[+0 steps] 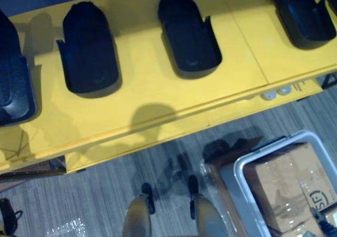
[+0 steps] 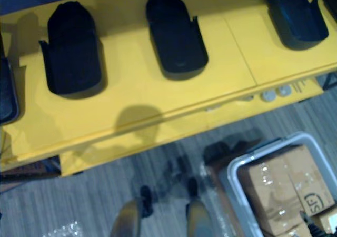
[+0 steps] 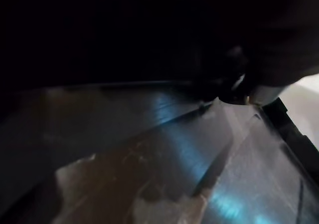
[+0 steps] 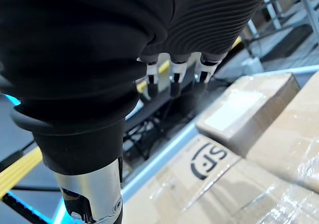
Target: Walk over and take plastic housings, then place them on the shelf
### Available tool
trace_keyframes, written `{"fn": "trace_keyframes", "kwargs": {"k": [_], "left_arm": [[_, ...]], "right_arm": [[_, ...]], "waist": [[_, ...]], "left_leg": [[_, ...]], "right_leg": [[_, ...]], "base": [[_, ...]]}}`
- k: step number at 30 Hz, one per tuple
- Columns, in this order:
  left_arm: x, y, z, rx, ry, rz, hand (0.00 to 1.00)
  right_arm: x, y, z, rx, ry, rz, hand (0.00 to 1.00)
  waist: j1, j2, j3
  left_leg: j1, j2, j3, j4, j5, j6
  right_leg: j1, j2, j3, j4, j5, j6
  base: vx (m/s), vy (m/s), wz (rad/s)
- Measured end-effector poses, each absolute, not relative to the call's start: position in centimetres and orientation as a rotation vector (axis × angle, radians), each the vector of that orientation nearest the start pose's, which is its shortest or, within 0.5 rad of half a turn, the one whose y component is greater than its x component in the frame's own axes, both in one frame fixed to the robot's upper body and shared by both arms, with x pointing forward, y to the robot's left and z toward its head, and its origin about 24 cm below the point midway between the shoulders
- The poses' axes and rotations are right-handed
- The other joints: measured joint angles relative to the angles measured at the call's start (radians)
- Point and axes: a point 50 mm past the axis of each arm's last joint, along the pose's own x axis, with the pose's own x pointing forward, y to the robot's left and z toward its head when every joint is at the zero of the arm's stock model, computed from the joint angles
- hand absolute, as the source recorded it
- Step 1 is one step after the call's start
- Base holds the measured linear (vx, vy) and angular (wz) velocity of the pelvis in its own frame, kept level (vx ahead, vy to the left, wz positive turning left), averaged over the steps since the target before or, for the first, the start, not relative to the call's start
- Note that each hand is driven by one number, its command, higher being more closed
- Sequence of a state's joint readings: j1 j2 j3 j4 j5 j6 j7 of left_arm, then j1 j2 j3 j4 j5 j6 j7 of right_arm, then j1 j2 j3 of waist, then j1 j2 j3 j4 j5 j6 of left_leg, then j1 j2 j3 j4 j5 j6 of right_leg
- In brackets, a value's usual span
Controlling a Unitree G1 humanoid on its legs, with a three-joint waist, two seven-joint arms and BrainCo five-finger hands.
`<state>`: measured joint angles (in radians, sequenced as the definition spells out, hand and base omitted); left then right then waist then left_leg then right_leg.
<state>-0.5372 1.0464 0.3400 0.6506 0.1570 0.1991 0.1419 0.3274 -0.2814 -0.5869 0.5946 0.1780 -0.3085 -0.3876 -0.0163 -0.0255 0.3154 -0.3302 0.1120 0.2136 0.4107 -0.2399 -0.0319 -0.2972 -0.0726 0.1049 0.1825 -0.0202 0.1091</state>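
Several black plastic housings lie spaced along a yellow shelf (image 1: 147,92): one at the left (image 1: 89,50), one in the middle (image 1: 189,37), one at the right (image 1: 303,16), and another cut off at the far left edge (image 1: 13,89). My right hand (image 4: 174,74) hangs over wrapped cardboard boxes, away from the shelf, its fingers (image 4: 152,79) relaxed and holding nothing. My left hand (image 3: 279,40) is a dark shape close above a glossy film-covered surface (image 3: 164,164).
A grey tote (image 1: 239,176) holding taped cardboard boxes (image 1: 289,187) stands on the grey floor at the lower right, in front of the shelf. The yellow shelf's front lip (image 1: 158,131) runs across the view above the floor.
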Motion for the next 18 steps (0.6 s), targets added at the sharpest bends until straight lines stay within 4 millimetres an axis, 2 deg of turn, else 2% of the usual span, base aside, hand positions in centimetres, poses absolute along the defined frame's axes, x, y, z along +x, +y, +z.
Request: {"fn": "trace_keyframes", "kwargs": {"k": [3,7,11,17,18], "left_arm": [[25.6,44.9,24.5,0.777,0.077,0.941,1.00],[25.4,45.2,23.7,0.763,0.155,0.937,1.00],[25.1,45.9,22.9,0.762,0.219,0.940,1.00],[24.1,46.8,22.4,0.712,0.247,0.976,1.00],[24.0,46.9,22.2,0.711,0.257,0.984,0.00]], "right_arm": [[5.7,-37.2,-4.5,-0.228,0.421,-1.142,0.00],[5.8,-37.4,-4.3,-0.236,0.413,-1.144,0.00],[5.8,-38.2,-3.5,-0.276,0.397,-1.146,0.00],[6.1,-38.3,-3.4,-0.276,0.389,-1.120,0.00],[6.1,-38.3,-3.4,-0.277,0.390,-1.113,0.00]], "waist": [[0.001,-0.001,0.040],[0.000,-0.004,0.061],[0.001,-0.004,0.061],[0.001,-0.004,0.061],[0.001,-0.004,0.061]], "left_leg": [[-0.004,0.005,0.001,0.004,-0.001,-0.001],[-0.021,0.016,0.003,0.020,-0.003,-0.004],[-0.021,0.018,0.005,0.022,-0.004,-0.005],[-0.020,0.018,0.007,0.022,-0.004,-0.006],[-0.019,0.017,0.006,0.022,-0.004,-0.006]], "right_leg": [[-0.004,0.003,0.002,0.005,0.000,0.000],[-0.020,0.013,0.003,0.014,-0.001,0.000],[-0.027,0.015,0.003,0.022,-0.005,-0.002],[-0.035,0.015,0.003,0.039,-0.015,-0.003],[-0.036,0.014,0.003,0.045,-0.020,-0.001]], "base": [[-0.06,-0.020,-0.04],[-0.02,-0.012,-0.03],[0.00,0.000,0.00],[0.00,-0.001,-0.01],[0.00,0.000,0.00]]}}
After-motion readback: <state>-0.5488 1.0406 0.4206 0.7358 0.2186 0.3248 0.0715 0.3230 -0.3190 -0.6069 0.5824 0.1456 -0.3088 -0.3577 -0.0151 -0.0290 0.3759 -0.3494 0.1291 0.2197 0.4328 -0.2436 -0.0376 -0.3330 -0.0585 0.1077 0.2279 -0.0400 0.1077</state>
